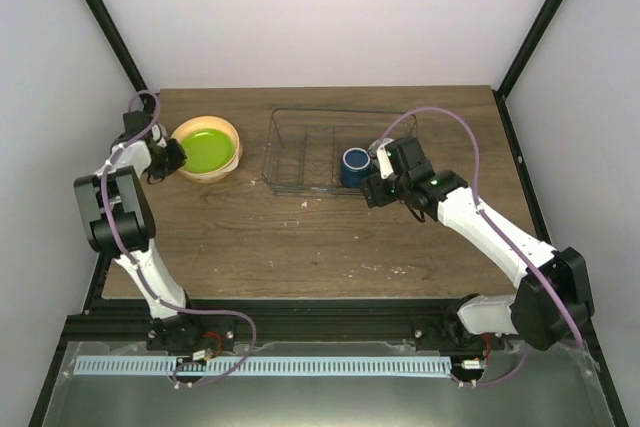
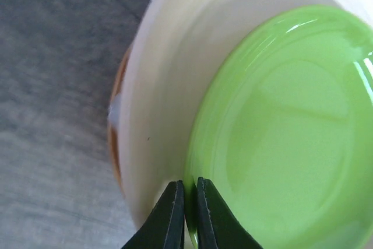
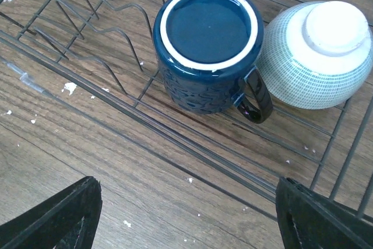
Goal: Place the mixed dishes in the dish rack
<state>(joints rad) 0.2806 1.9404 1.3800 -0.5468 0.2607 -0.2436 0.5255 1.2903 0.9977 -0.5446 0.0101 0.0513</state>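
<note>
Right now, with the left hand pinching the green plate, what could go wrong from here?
The left hand grips only the thin rim of the lime-green plate, so it may slip or swing when lifted. That plate nests in the cream bowl, which might drag along. The upturned mug and bowl fill the right end of the dish rack, and the open right hand hovers there, so arms could collide.
</note>
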